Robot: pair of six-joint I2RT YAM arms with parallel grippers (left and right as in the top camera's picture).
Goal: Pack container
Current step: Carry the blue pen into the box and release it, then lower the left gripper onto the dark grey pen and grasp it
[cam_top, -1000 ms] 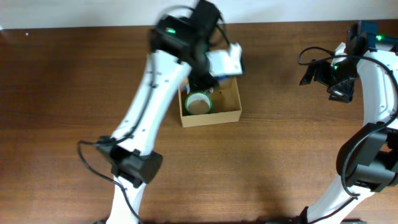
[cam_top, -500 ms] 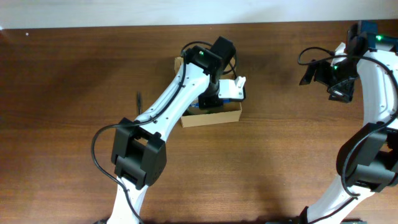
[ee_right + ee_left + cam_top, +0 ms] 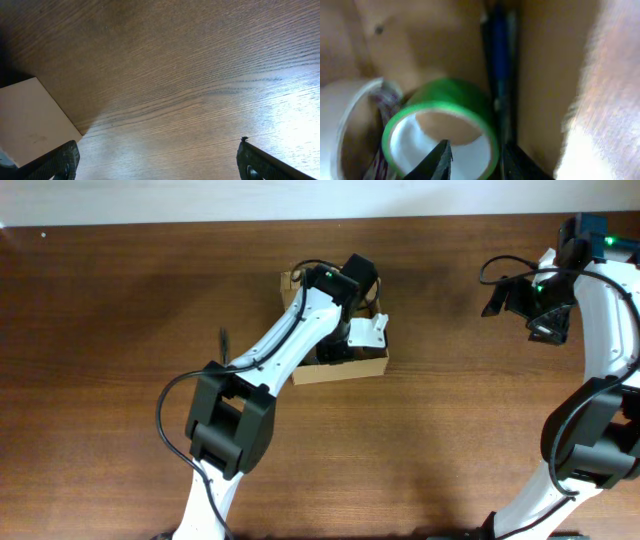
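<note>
Reaches into container (image 3: 340,370) with left gripper (image 3: 475,157) loose astride wall of green tape roll (image 3: 450,95) (likely letting a pen settle beside the roll), right gripper (image 3: 157,162) splayed, empty.

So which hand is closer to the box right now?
Left. The left hand is down inside the box, over a green tape roll; the right hand hangs above the table, far off to the box's right.
</note>
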